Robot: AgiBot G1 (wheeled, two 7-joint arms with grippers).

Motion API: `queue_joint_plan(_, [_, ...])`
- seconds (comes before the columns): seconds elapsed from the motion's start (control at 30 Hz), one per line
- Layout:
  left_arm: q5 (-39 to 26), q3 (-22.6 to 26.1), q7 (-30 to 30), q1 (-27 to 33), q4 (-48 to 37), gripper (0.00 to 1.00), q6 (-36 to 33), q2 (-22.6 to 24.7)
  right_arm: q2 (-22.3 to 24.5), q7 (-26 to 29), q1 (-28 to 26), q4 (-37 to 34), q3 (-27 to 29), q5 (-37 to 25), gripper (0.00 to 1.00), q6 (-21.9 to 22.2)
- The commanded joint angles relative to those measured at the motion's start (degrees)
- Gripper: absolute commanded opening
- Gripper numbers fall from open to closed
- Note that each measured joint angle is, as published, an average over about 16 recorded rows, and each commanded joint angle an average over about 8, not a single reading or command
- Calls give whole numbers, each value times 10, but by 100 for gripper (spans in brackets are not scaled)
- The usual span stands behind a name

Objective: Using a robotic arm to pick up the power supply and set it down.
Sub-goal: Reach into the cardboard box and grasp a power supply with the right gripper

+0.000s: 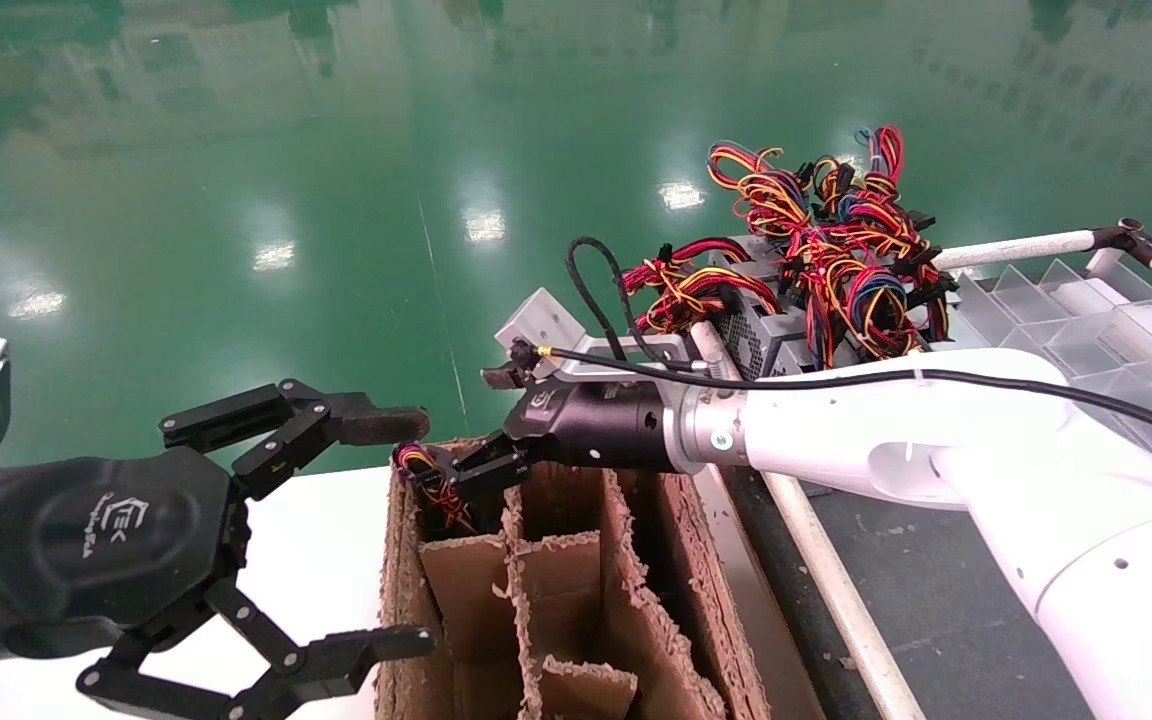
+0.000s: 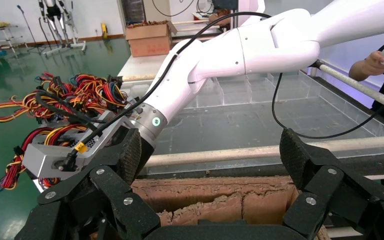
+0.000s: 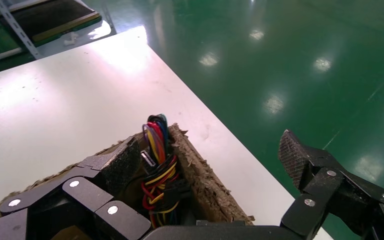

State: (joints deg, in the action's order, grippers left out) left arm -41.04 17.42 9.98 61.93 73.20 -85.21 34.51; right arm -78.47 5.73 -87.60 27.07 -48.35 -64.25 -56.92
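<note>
Glossy green floor all round, white table under the cardboard divider box. Right gripper spread wide over the box's far-left compartment, holding nothing. A wire bundle pokes up from that cell; the casing below is hidden. More power supplies are piled behind. Left gripper is gaping too, parked beside the box.
</note>
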Motion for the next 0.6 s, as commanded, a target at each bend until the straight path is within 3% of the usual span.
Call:
queue_joint_plan(0.03, [0, 0, 0, 0, 0, 100, 0, 0, 0, 6, 2, 7, -14, 9, 100, 13])
queue_joint_plan(0.2, [0, 0, 0, 0, 0, 100, 0, 0, 0, 18, 3, 28, -50, 37, 100, 39])
queue_joint_plan(0.23, [0, 0, 0, 0, 0, 100, 0, 0, 0, 20, 3, 31, -57, 42, 95, 43])
queue_joint_plan(0.3, [0, 0, 0, 0, 0, 100, 0, 0, 0, 22, 2, 36, -71, 52, 78, 50])
queue_joint_plan(0.47, [0, 0, 0, 0, 0, 100, 0, 0, 1, 23, 2, 41, -103, 73, 15, 67])
queue_joint_plan(0.53, [0, 0, 0, 0, 0, 100, 0, 0, 1, 23, 1, 40, -114, 80, 2, 72])
queue_joint_plan(0.6, [0, 0, 0, 0, 0, 100, 0, 0, 1, 22, -1, 40, -125, 88, 0, 78])
